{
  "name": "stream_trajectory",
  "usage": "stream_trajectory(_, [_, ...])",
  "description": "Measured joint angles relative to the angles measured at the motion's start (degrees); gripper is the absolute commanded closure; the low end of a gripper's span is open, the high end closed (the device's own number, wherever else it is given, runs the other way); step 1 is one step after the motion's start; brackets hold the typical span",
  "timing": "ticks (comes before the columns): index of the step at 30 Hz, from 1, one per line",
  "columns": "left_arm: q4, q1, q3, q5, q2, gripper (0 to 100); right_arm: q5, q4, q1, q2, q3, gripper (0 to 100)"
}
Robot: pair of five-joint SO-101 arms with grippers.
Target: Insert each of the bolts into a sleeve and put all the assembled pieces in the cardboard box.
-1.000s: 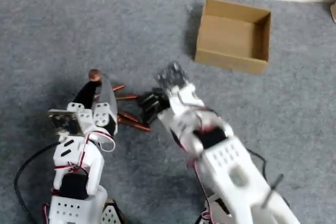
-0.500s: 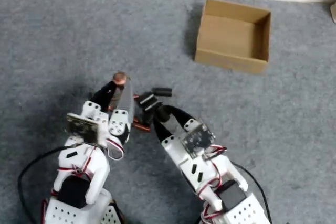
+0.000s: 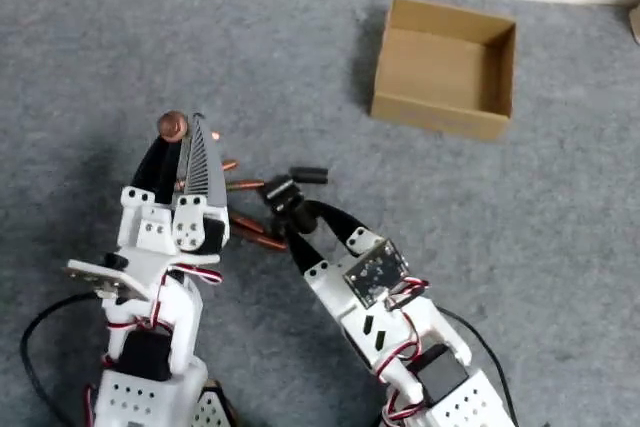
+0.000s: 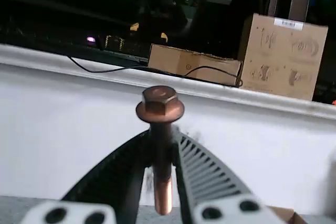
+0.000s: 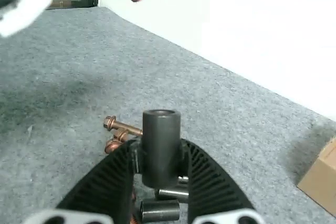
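Observation:
My left gripper (image 3: pixel 184 137) is shut on a copper bolt (image 3: pixel 172 127), held off the carpet; in the left wrist view the bolt (image 4: pixel 160 129) stands upright, head up, between the fingers. To its right, my right gripper (image 3: pixel 290 213) is shut on a black sleeve (image 3: pixel 279 192), upright with its bore open in the right wrist view (image 5: pixel 160 148). Loose bolts (image 3: pixel 243 185) lie on the carpet between the arms, with another sleeve (image 3: pixel 308 175) beside them. The cardboard box (image 3: pixel 445 107) stands at the far right, open on top.
Grey carpet covers the table. More bolts (image 5: pixel 118 127) and two sleeves (image 5: pixel 160 209) lie just beyond the right gripper. A white wall borders the far edge. Open carpet lies between the pile and the box.
The left gripper swung right with the bolt, then back left and farther out. The right arm drew back from its earlier reach and has since held still with the sleeve.

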Motion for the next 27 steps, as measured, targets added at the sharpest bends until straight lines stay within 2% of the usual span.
stream_trajectory(5, [0.8, -0.1, 0.0, -0.4, 0.0, 99, 0.0, 0.0, 0.0, 0.0, 0.0, 99.4])
stream_trajectory(10, [8.8, -1.5, 0.0, 0.5, 0.0, 99, 0.0, 0.0, -0.2, 0.0, 0.0, 99.4])
stream_trajectory(14, [13.7, 6.3, -1.1, 7.1, 0.0, 99, 0.0, 0.0, -0.2, 0.0, 0.0, 99.4])
stream_trajectory(19, [31.3, 16.9, -11.5, 9.4, 0.0, 99, 0.0, 0.0, -0.2, 0.0, 0.0, 99.4])
stream_trajectory(23, [34.9, 17.8, -14.1, 15.9, 0.0, 99, 0.0, 0.0, -0.2, 0.0, 0.0, 99.4])
stream_trajectory(27, [34.9, 17.8, -14.1, 17.4, 0.0, 99, 0.0, 0.0, -0.2, 0.0, 0.0, 99.4])
